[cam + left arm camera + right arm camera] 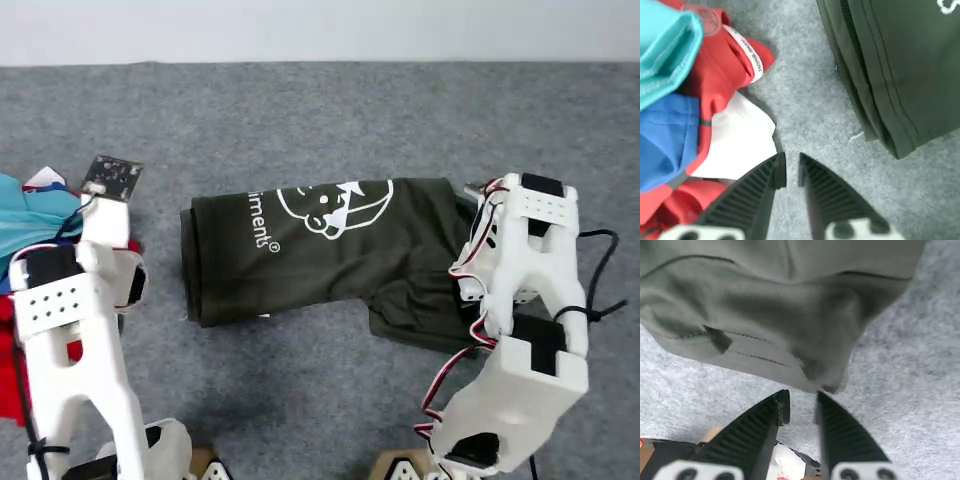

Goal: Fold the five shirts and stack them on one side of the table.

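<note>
On the middle of the bench (330,110) lies the green shirt (340,260), half folded. The other shirts (715,80) are heaped at the left edge. The left claw (791,170) and the right claw (802,401) are each parted slightly and hold nothing. The right one is just beside a loose corner. The cloth looks soft and floppy, so I would pinch a hem.

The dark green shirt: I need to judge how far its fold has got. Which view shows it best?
The high view: the dark green shirt lies nearly whole on the table, print up, one end rumpled. The left wrist view catches its layered folded edge; the right wrist view, a creased corner close up.
</note>
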Controlling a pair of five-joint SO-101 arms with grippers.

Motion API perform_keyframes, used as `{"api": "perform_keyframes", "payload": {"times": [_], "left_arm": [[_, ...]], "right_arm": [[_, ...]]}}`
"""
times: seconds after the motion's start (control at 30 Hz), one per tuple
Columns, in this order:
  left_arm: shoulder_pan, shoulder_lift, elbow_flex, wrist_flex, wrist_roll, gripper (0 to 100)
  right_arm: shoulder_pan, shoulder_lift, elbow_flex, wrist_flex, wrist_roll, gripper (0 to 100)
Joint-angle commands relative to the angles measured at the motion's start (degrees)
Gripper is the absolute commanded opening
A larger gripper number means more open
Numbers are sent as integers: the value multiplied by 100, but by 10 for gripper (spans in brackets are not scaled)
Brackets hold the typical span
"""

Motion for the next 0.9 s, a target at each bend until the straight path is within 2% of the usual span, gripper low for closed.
{"api": "perform_keyframes", "payload": {"times": [0.0,0.13,0.3,0.43,0.5,0.63,0.73,0.87], "left_arm": [[308,-158,-40,-141,35,12],[993,-158,-66,-220,35,8],[2092,-158,-75,-651,35,17],[3024,-149,-66,-1196,53,103],[3437,-132,-66,-1512,149,128],[4229,431,-224,-2031,352,137],[4765,1275,-822,-2022,360,137],[5380,2444,-2088,-1635,360,137]], "right_arm": [[-13,-198,-35,338,202,29],[286,-1007,-44,716,360,29],[1059,-2668,-18,716,466,31],[1648,-3837,0,725,589,32],[1938,-4303,9,725,580,59],[2536,-5033,308,725,563,189],[2985,-5481,677,725,563,260],[3591,-6132,1011,725,589,263]]}}
